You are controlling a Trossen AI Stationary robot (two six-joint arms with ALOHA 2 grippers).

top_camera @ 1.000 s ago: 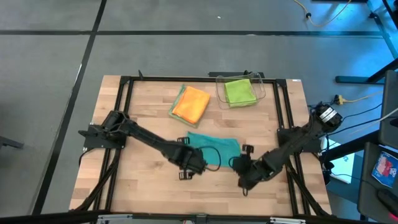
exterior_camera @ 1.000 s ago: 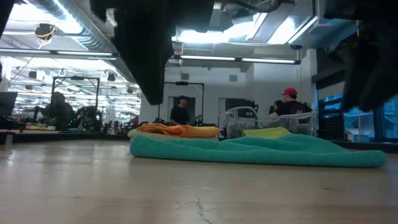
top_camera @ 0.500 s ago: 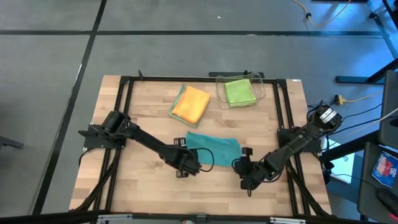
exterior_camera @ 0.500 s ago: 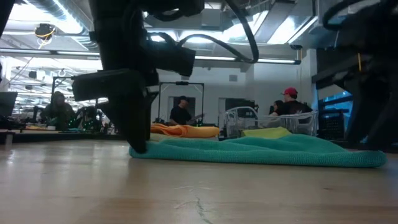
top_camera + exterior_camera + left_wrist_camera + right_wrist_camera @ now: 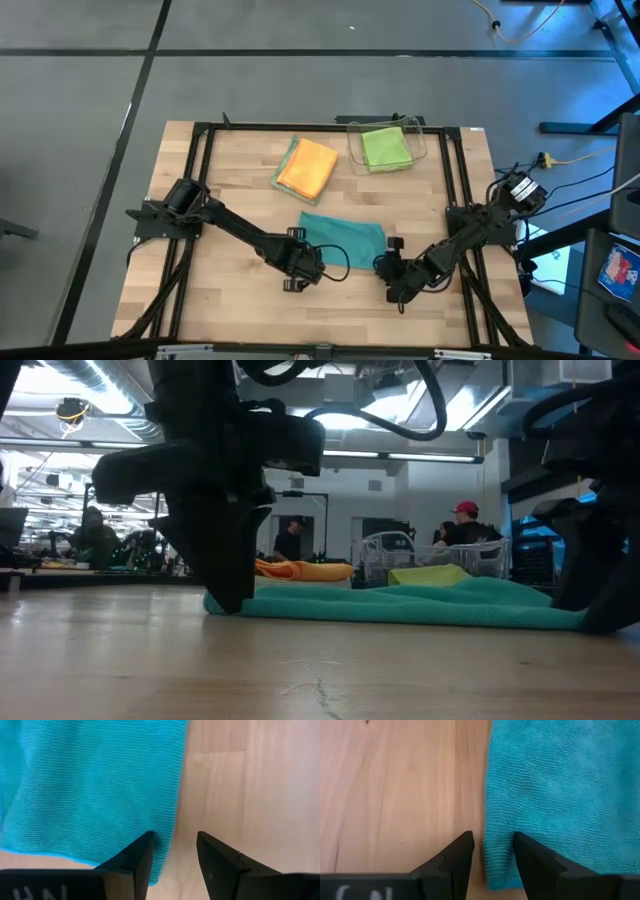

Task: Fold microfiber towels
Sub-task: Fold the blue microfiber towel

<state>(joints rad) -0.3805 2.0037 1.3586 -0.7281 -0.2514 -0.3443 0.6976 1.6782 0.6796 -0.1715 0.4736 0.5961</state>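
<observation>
The teal towel [image 5: 343, 237] lies flat, folded into a strip, on the wooden table [image 5: 220, 210]. It also shows in the low view [image 5: 420, 606]. My left gripper [image 5: 302, 262] is open, down at the towel's near left corner [image 5: 159, 870]. One finger is over the cloth and one over bare wood. My right gripper [image 5: 392, 270] is open at the near right corner [image 5: 492, 881] in the same way. The orange towel [image 5: 308, 167] lies on the pale sage towel [image 5: 283, 165]. The lime green towel [image 5: 384, 146] lies in the clear bin. My left gripper comes from above, pointing down. One fingertip [image 5: 140, 851] sits on the teal towel just inside its left edge [image 5: 175, 825], the other on the table beside it. The towel lies flat. Whether the tip presses the cloth, I cannot tell. My right gripper comes from above, pointing down. One fingertip [image 5: 532, 851] sits on the teal towel just inside its right edge [image 5: 489, 830], the other on the bare table. The towel lies flat. Whether the tip presses the cloth, I cannot tell.
The clear plastic bin [image 5: 420, 135] stands at the table's far right. The orange and sage stack lies at the far middle. Bare wood lies to the left and along the near edge. People show in the room behind [image 5: 462, 525].
Both grippers have come down to the table top and moved in a little toward the teal towel's near corners, the left one at its left end, the right one at its right end. The towel has stayed where it was.
</observation>
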